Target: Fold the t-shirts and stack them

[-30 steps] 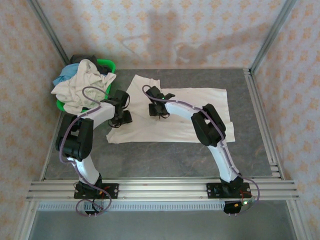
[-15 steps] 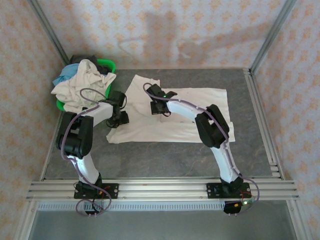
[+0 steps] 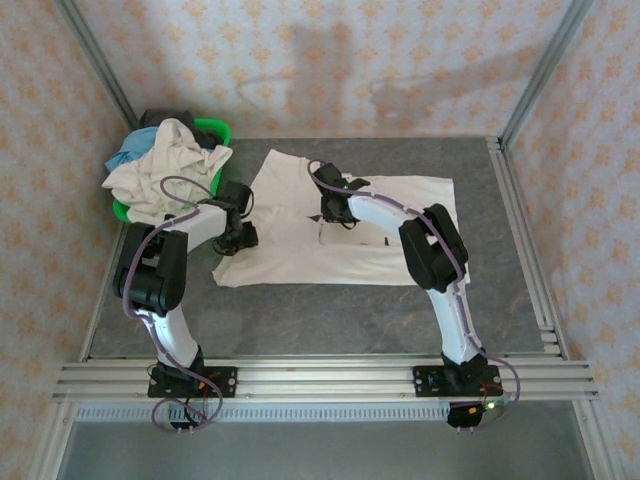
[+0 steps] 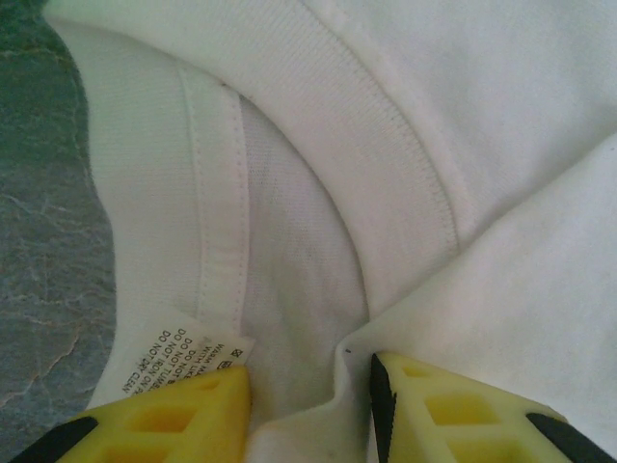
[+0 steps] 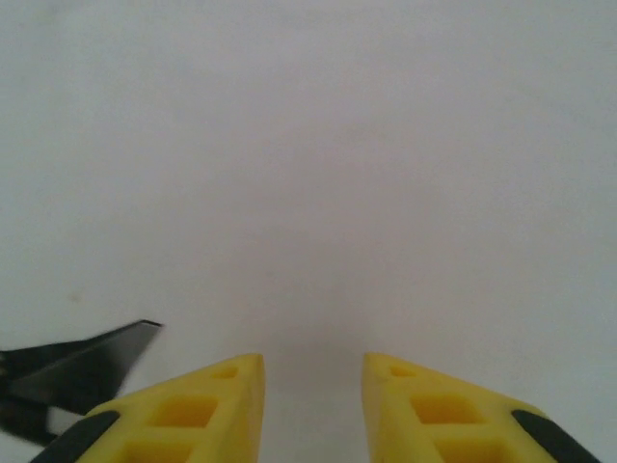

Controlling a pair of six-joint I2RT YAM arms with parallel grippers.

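Far left of both grippers: one green basket (image 3: 216, 129), heaped with crumpled shirts. Three colours are counted, cream-white (image 3: 165, 165), light blue (image 3: 127, 157) and dark (image 3: 160, 118); the pile is judged to be waiting its turn.

Left gripper (image 4: 310, 371): set low on the collar (image 4: 386, 154) of the one white t-shirt (image 3: 290, 255) spread flat on the table (image 3: 300, 315). One care label (image 4: 183, 362) lies against its left finger. A ruck of cloth stands between the fingers, which are apart. Whether the cloth is pinched or merely pressed cannot be told. The neck end is probably taken because a fold can be started from there.

Right gripper (image 5: 311, 365): held over the shirt's chest, well right of the left gripper. Its fingers are spread with nothing between them and only plain cloth ahead. A corner of one black print (image 5: 82, 371) shows just left of its left finger. Placement mid-body is judged to be for smoothing or pinning.

Folded and stacked shirts counted: none.
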